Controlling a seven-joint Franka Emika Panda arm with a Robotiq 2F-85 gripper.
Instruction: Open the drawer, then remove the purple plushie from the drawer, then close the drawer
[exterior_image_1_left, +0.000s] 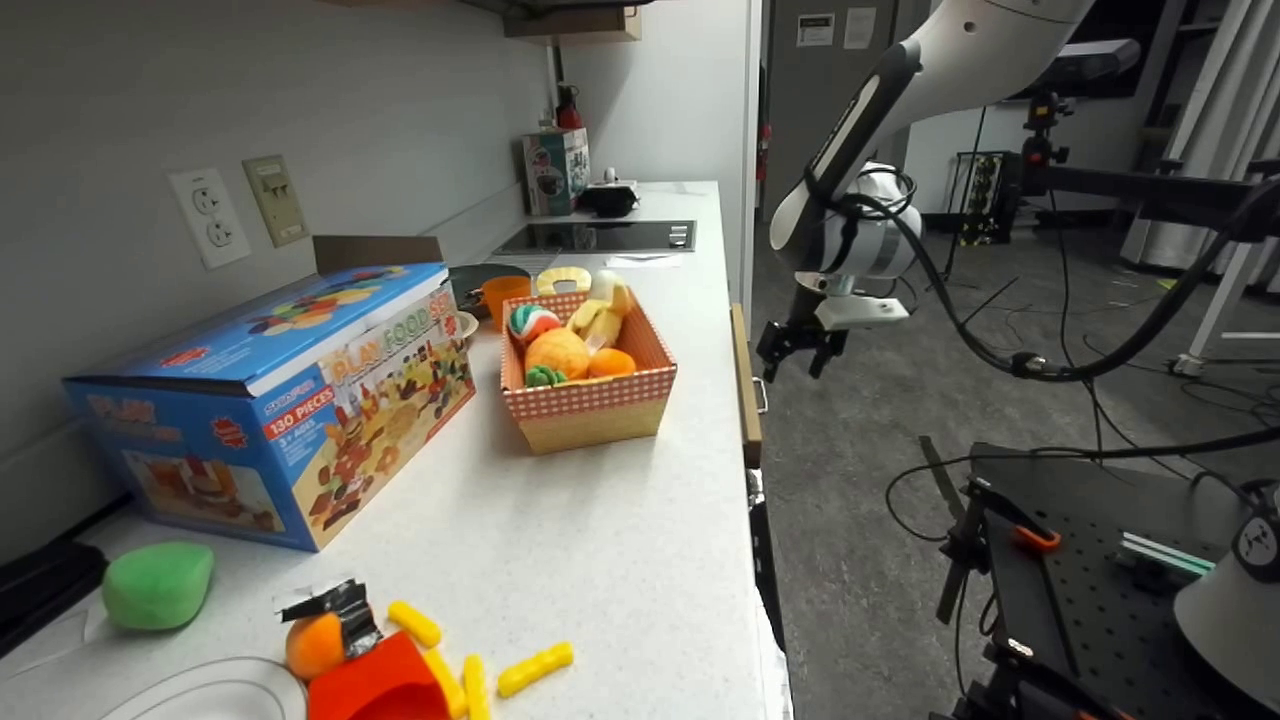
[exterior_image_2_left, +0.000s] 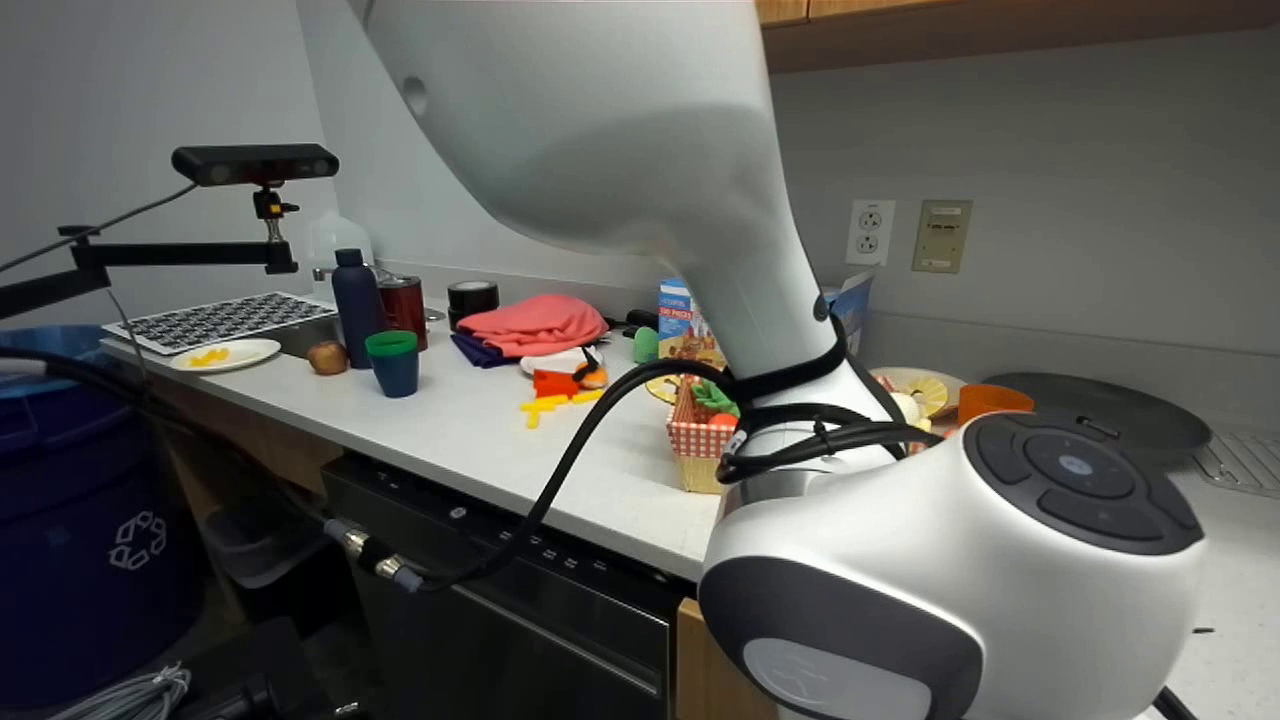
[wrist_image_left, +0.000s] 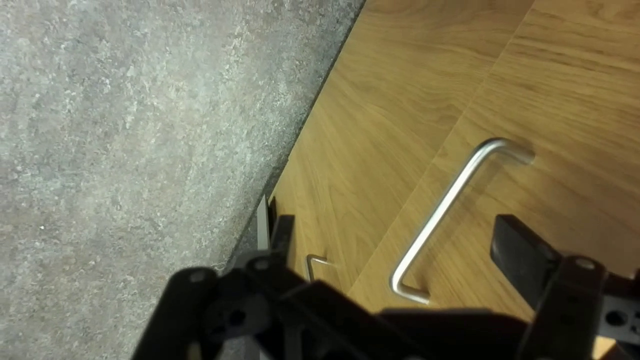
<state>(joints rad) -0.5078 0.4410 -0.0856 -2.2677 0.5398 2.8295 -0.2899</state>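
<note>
drawer (wrist_image_left: 575, 180) — tan, grainy front, shiny bar handle (wrist_image_left: 438, 215); partly cut off in wrist view, inside hidden. my claw (wrist_image_left: 396, 232) — spread wide.

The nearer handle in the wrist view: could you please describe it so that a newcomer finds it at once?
A wooden cabinet fills the right, bordering grey floor. On its drawer, the handle, a silver bar bent at both ends, shows partly between the jaws of the open gripper. It looks far bigger than the other handle, lower left.
</note>
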